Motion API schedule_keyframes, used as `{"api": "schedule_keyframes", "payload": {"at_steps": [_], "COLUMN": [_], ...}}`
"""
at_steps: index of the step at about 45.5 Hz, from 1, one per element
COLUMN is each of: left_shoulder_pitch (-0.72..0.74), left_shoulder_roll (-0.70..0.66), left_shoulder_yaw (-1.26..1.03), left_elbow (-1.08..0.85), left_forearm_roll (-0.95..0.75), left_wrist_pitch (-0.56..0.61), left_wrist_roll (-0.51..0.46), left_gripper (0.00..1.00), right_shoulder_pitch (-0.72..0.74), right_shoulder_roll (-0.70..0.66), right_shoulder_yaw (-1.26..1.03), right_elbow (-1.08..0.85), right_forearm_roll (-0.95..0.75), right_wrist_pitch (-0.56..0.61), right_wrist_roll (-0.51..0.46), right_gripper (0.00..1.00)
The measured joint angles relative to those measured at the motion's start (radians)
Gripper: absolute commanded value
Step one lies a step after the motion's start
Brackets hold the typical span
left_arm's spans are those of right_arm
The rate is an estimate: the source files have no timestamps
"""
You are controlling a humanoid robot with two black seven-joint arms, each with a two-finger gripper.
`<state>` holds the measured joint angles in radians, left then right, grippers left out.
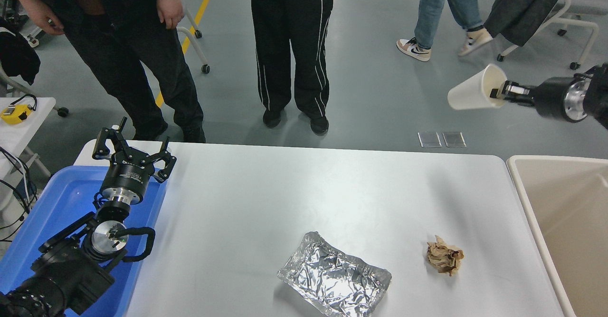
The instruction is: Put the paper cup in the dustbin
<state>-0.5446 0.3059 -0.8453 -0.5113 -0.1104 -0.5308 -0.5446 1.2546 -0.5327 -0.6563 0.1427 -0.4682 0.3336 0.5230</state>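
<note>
You find almost nothing readable here: the left gripper (130, 151) carries a small line of pale print on its black body, too blurred to make out. The sneaker (414, 49) shows a dark swoosh mark.

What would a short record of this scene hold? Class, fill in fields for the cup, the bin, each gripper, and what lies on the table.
cup: paper cup, tipped sideways, held high in the air
bin: dustbin, right of the table, nothing visible inside
right gripper: pinching the cup's rim
left gripper: open, parked over the blue tray
on table: foil bag, brown paper ball
</note>
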Motion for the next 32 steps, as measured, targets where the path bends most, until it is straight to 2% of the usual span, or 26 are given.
{"api": "schedule_keyframes", "payload": {"at_steps": [10, 32], "left_shoulder_pitch": [0.0, 0.0], "left_shoulder_roll": [0.0, 0.0], "left_shoulder_yaw": [0.0, 0.0], "left_elbow": [0.0, 0.0], "left_forearm_roll": [0.0, 0.0], "left_wrist_pitch": [0.0, 0.0], "left_wrist_roll": [0.0, 0.0], "left_gripper": [1.0, 1.0], "right_shoulder_pitch": [-0.11, -0.32], "right_shoulder_roll": [-0.031, -0.029], "right_shoulder_yaw": [0.124, 0.27], "right_elbow": [-0.136, -0.259], "right_forearm_roll": [0.031, 0.043], "right_wrist_pitch": [0.004, -0.052], "right_wrist_roll": [-0.168, -0.553], "right_gripper": [0.0, 0.0]}}
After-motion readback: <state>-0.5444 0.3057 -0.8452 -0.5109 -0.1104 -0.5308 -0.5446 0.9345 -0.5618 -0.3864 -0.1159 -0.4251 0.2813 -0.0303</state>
